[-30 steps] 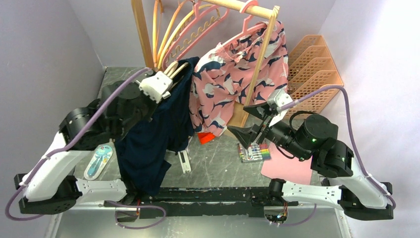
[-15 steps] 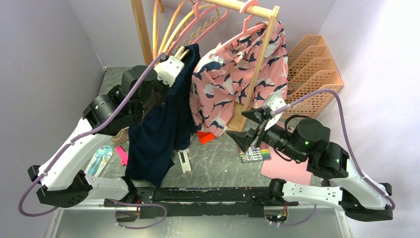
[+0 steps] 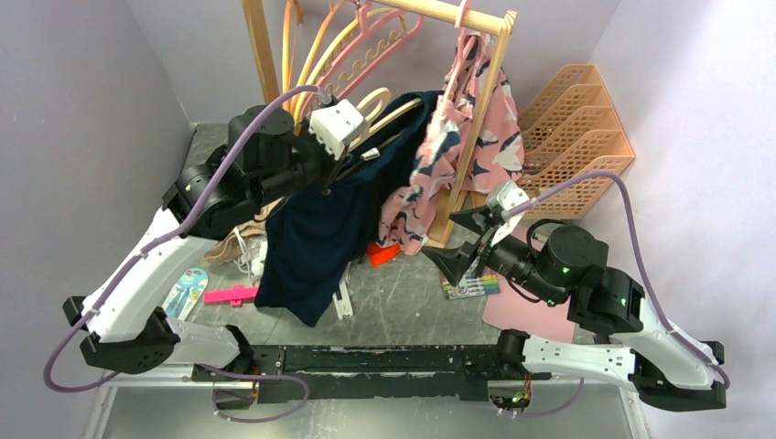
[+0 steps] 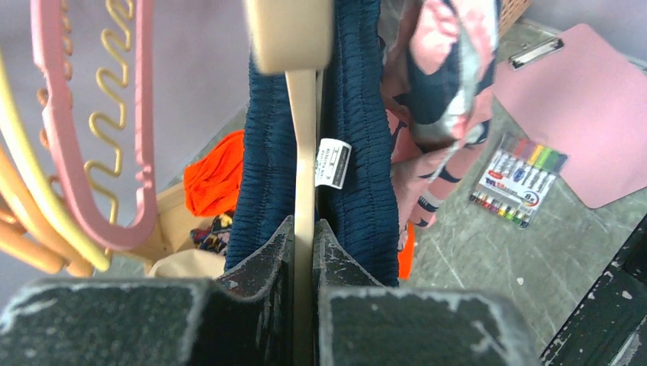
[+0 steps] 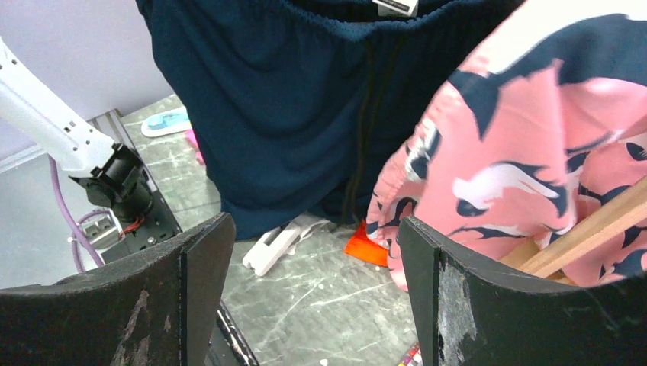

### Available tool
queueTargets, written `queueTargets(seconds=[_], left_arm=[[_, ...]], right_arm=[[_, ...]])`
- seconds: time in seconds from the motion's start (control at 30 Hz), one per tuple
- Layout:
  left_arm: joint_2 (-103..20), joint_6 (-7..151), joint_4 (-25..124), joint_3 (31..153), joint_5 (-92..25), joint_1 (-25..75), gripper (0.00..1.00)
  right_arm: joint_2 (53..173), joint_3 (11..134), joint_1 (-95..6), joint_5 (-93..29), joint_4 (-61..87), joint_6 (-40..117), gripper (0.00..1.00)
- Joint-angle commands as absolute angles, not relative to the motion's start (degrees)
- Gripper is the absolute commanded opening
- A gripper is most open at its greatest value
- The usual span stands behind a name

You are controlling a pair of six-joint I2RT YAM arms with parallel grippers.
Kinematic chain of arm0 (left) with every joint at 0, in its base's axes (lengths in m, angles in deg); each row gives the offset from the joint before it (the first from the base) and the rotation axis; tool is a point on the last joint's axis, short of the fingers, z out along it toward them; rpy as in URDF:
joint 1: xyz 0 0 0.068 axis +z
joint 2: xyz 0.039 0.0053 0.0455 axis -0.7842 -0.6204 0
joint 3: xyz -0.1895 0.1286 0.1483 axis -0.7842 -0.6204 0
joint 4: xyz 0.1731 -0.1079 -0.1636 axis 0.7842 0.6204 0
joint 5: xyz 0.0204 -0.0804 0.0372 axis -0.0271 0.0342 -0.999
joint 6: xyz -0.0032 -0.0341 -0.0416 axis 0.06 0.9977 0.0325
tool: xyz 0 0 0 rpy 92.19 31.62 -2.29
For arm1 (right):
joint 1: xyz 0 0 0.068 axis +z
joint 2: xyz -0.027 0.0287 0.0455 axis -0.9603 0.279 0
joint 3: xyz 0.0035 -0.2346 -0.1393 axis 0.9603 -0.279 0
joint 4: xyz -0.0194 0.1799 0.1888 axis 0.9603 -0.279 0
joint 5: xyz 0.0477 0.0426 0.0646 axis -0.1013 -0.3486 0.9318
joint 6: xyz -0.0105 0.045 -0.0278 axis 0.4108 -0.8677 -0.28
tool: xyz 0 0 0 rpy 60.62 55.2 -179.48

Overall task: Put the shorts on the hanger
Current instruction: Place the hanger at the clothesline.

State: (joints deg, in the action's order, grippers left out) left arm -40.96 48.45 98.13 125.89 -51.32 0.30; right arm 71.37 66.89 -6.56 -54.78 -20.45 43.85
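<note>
The navy shorts (image 3: 320,229) hang over the bar of the cream hanger (image 3: 377,99), in front of the wooden rack. My left gripper (image 3: 352,146) is shut on the hanger's bar, held high beside the rack. In the left wrist view the cream hanger (image 4: 303,137) runs between the shut jaws, with the shorts' waistband (image 4: 362,152) on both sides of it. My right gripper (image 3: 444,236) is open and empty, held high and to the right of the shorts. The right wrist view shows the shorts (image 5: 290,99) ahead of the open gripper (image 5: 313,252).
The wooden rack (image 3: 476,119) carries pink wavy hangers (image 3: 366,46) and pink printed shorts (image 3: 458,137). Orange trays (image 3: 572,128) stand at back right. A marker set (image 3: 471,283), a pink clipboard (image 3: 531,311), an orange item (image 3: 382,253) and a tan garment (image 3: 242,233) lie on the table.
My left arm has swung up and right with the hanger and shorts toward the rack. The pink shorts were pushed right and bunched. The tan garment came into view. My right gripper barely moved.
</note>
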Motion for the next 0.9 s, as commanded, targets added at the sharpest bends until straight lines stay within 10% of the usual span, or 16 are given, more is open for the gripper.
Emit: queueTargets(seconds=[0.0,0.87], left_arm=[[-42.41,49.10,90.44,130.66,-44.01,0.32,0.07],[-51.89,53.95,84.38,134.78,-52.01,9.54,0.07]], right_arm=[[69.95,65.86,-6.42,-56.49,-20.05,43.11,0.82],[65.82,63.51,-6.42,-61.35,-19.69,41.64,0.82]])
